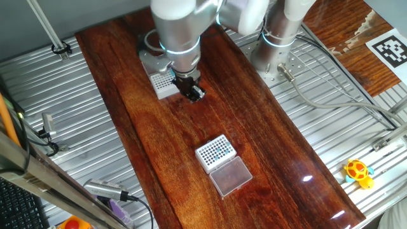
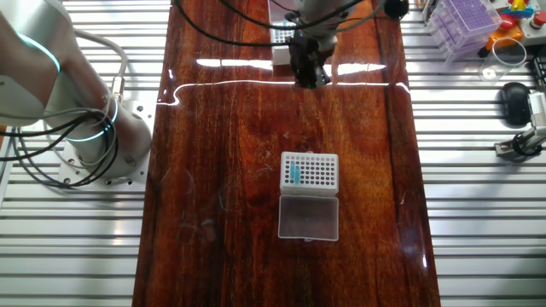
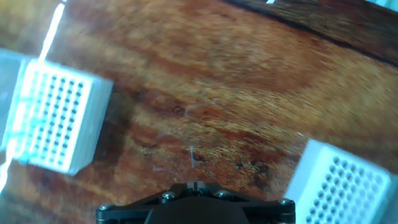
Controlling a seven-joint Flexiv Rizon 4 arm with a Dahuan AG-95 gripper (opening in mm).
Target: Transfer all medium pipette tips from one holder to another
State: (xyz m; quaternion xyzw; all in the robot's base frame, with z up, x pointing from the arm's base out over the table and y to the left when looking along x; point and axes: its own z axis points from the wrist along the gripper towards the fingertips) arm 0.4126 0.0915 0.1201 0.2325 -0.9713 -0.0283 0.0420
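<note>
In one fixed view, the gripper (image 1: 194, 93) is seen hanging low over the wooden table (image 1: 267, 146), just beside a white box (image 1: 164, 83) at the far end, while a second white box (image 1: 215, 152) with a clear lid (image 1: 231, 175) lying open next to it stands well apart, nearer the camera; small blue dots, taken to be the medium pipette tips (image 1: 217, 151), are seen in that nearer box. In the other fixed view, the tips (image 2: 294, 174) are shown more plainly as a short teal column along one edge of the lidded box (image 2: 309, 170), and the gripper (image 2: 309, 75) is seen at the far end beside the other box (image 2: 282, 55) (largely hidden by the arm). Whether a tip is carried cannot be told from either view, though the jaws stand closed. In the hand view, blurred, both boxes are seen, one at the left (image 3: 59, 121) and one at the lower right (image 3: 342, 183), with bare wood between; the closed fingertips themselves are shown, with a dark housing, at the bottom edge. The step in hand is judged to be a passage between the two boxes. Next, exact alignment over a single hole or tip would be called for.
</note>
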